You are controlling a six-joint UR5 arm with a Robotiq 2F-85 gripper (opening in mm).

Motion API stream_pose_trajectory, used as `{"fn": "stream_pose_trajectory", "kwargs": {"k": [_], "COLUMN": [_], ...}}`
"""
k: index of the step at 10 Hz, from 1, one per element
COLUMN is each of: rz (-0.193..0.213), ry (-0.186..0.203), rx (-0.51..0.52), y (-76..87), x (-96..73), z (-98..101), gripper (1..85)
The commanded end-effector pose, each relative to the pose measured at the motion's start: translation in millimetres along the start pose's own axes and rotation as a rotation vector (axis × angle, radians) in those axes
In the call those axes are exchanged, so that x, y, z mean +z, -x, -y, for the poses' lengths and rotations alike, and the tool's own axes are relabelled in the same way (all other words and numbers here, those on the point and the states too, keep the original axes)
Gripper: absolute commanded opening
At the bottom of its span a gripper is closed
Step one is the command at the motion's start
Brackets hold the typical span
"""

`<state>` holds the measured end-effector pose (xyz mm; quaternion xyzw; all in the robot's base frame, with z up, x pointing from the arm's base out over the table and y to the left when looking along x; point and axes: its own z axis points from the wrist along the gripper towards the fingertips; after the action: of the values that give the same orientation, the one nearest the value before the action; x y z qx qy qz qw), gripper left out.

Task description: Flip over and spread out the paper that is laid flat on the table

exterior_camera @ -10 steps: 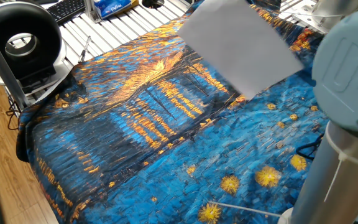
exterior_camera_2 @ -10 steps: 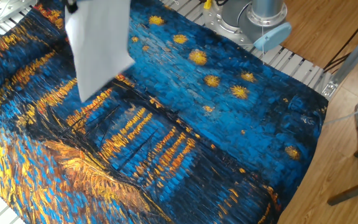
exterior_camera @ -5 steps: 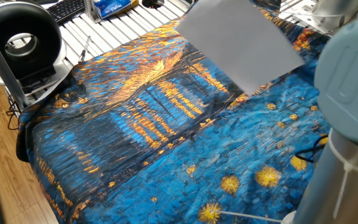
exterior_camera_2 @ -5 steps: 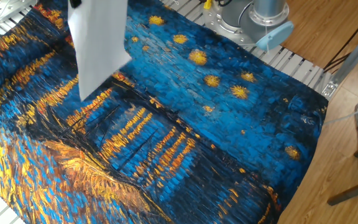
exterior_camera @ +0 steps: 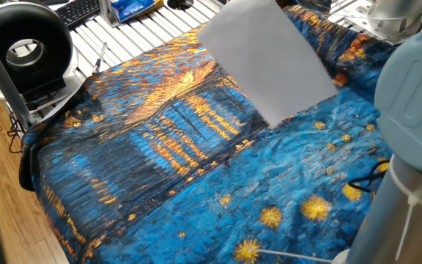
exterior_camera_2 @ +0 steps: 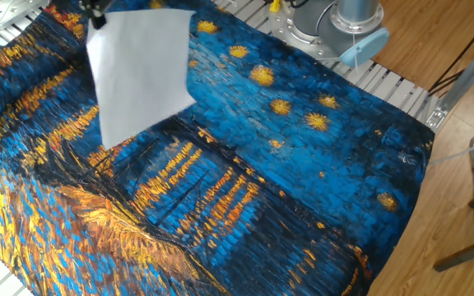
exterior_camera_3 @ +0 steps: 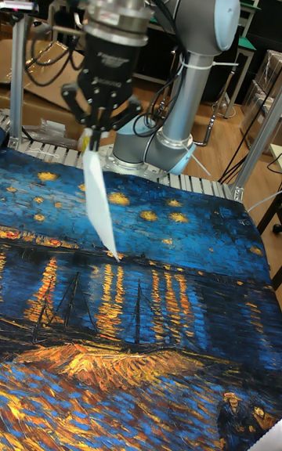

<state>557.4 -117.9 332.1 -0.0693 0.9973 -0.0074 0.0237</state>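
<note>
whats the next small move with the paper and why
Probably lower it toward the table and lay it down on its other face. The gripper pinches the paper by its top edge, and the sheet hangs clear of the cloth, tilted, so it is lifted but not yet flipped or spread flat.

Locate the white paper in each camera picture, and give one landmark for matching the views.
One fixed view: the paper sits upper centre-right, raised over the table.
The other fixed view: upper left, hanging from its top-left corner.
Tall fixed view: seen nearly edge-on, upper left, pinched in the tool.
Shared landmark: the yellow star bursts on the blue cloth.
</note>
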Motion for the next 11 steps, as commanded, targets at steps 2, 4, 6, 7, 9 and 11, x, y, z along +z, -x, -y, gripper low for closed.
{"fn": "stream_pose_trajectory", "kwargs": {"k": [2, 4, 6, 7, 9, 11], "rz": [0.034, 0.042, 0.045, 0.045, 0.05, 0.067], "ry": [-0.006, -0.028, -0.122, -0.144, -0.122, 0.008], "rx": [-0.059, -0.084, -0.136, -0.146, -0.078, 0.096], "y": [5.8, -1.8, -7.1, -6.4, 8.5, 15.0], "x": [26.4, 30.9, 27.7, 25.4, 29.1, 43.9], "z": [38.8, 58.4, 88.4, 93.0, 65.3, -3.8], "gripper": [1.0, 1.0, 1.0, 1.0, 1.0, 1.0]}}
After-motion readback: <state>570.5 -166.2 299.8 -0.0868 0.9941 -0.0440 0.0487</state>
